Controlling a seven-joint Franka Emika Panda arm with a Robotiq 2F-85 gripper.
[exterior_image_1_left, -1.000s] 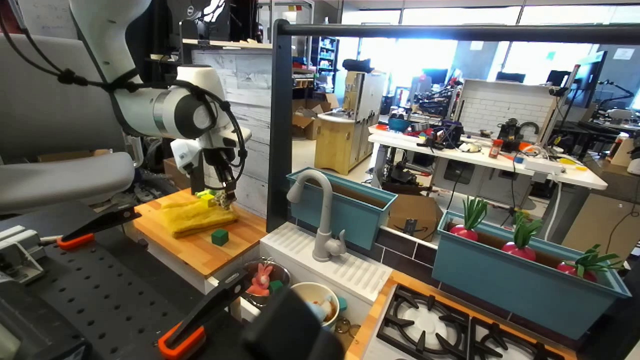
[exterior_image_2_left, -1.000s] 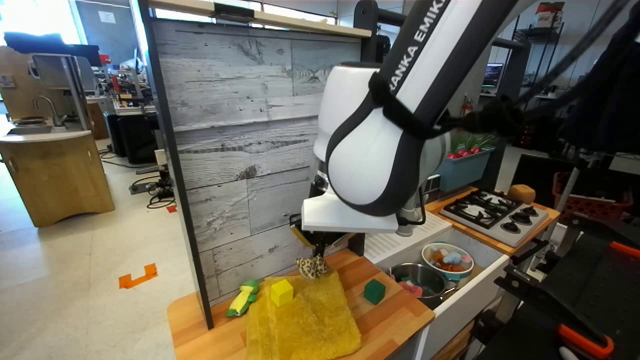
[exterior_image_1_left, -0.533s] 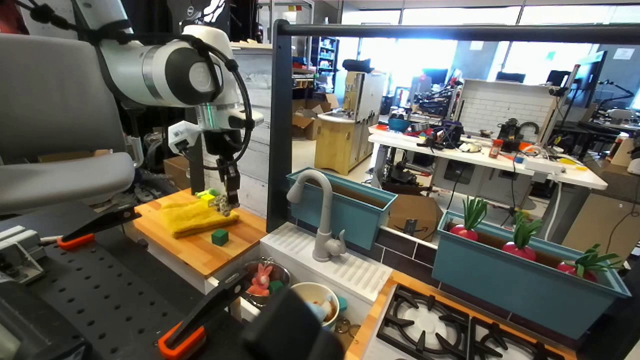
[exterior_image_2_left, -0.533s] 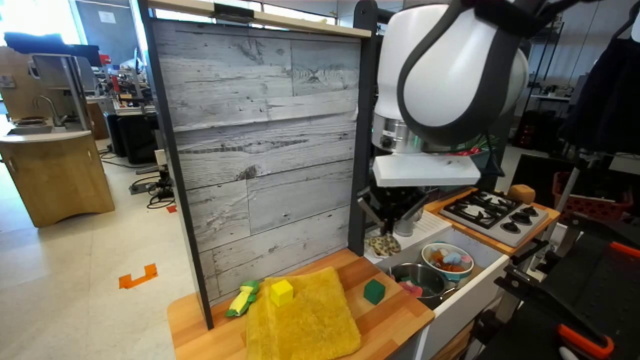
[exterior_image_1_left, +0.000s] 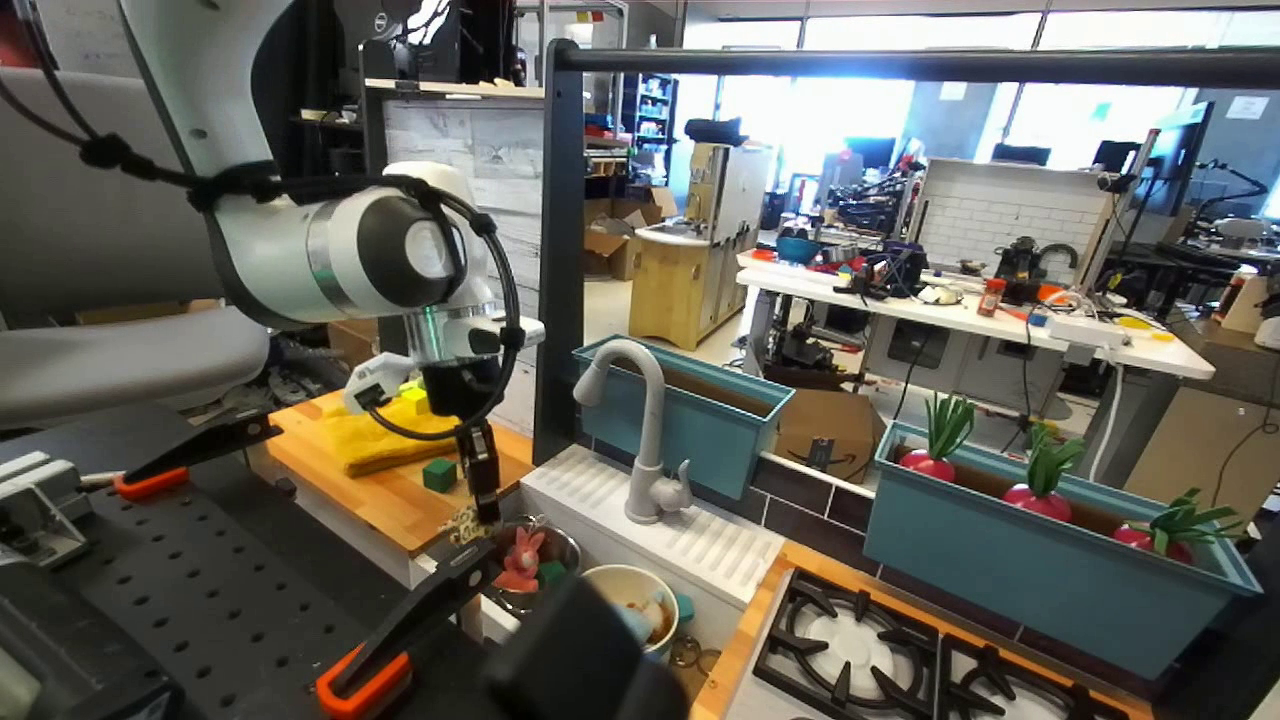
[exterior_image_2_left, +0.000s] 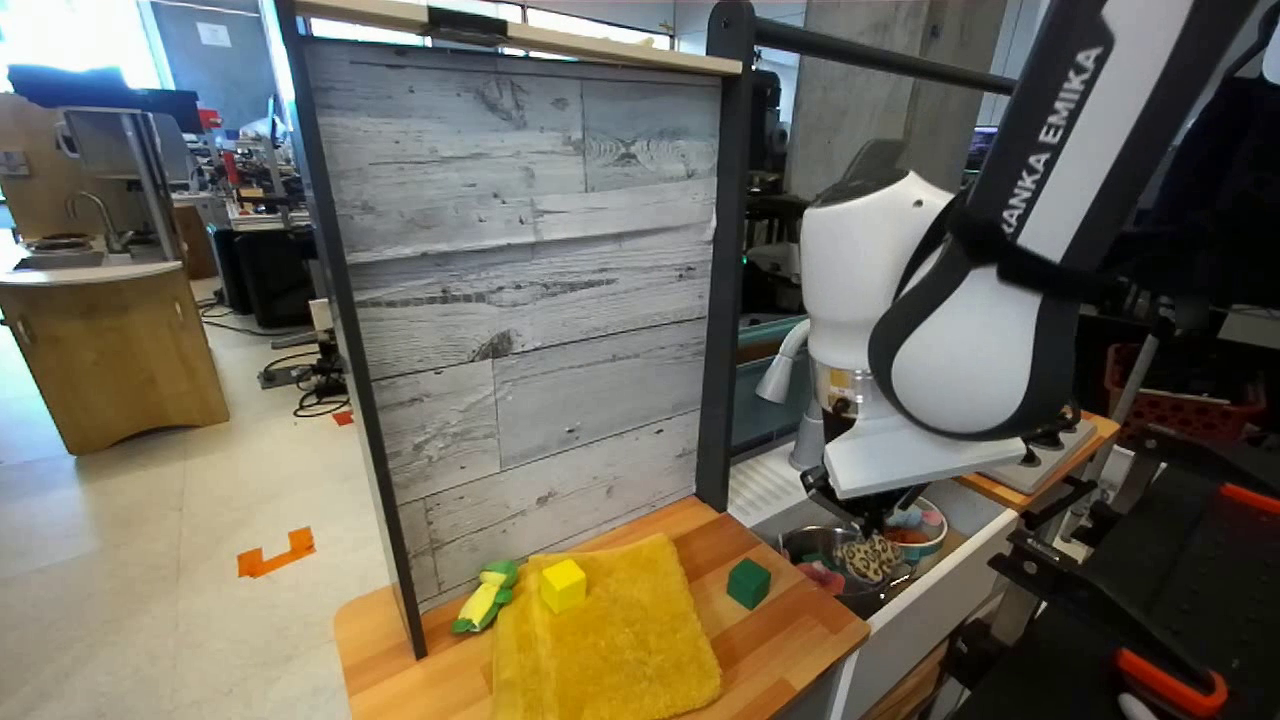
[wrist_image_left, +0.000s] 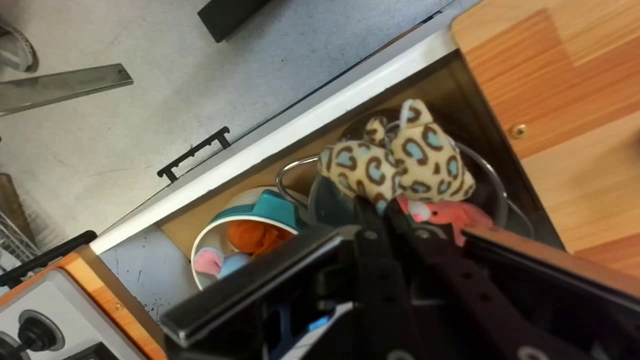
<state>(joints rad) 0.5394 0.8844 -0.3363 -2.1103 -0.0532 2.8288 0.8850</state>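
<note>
1. Pincer (wrist_image_left: 379, 206): jaws nearly together, pinching the cream plush toy with brown-ringed blue spots (wrist_image_left: 417, 160) near its 7 o'clock edge, wrist view
2. Plush is over the round silver-metal pot (exterior_image_2_left: 812, 543) in the wrist view; clearance above the rim cannot be told
3. Judgement: soft body may swing, so hold the pinch firm, move slowly, keep off the bent metal wire handle (wrist_image_left: 279, 179) at 9 o'clock from the plush
4. In an exterior view a coral-pink plush rabbit (exterior_image_1_left: 520, 562) shows ears-up inside the pot; wrist view gives only part, 3 o'clock from the pincer
5. Matte yellow cube (exterior_image_2_left: 563, 586) on the fluffy yellow towel (exterior_image_2_left: 630, 640), wooden counter (exterior_image_2_left: 800, 630) below: cube and towel in both exterior views, not the wrist view
</note>
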